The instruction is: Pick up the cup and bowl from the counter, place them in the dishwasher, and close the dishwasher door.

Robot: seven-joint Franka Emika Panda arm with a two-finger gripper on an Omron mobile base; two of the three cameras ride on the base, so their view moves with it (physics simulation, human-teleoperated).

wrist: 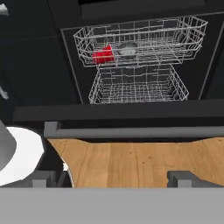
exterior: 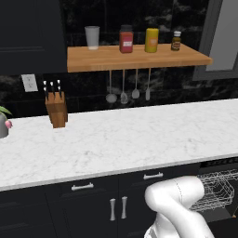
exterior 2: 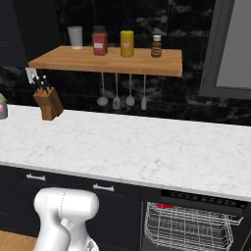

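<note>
The dishwasher stands open, and its grey wire upper rack is pulled out. A small red cup and a grey bowl sit in that rack, side by side. The dishwasher door hangs down flat toward me, with its grey handle bar along the near edge. My gripper is open, low over the wooden floor, just in front of that edge, with nothing between its fingers. The dishwasher sits under the right end of the white marble counter.
A knife block stands at the counter's back left, with a plant pot at the far left. Above is a wooden shelf with a grey tumbler and jars; utensils hang under it. Black cabinets run left of the dishwasher.
</note>
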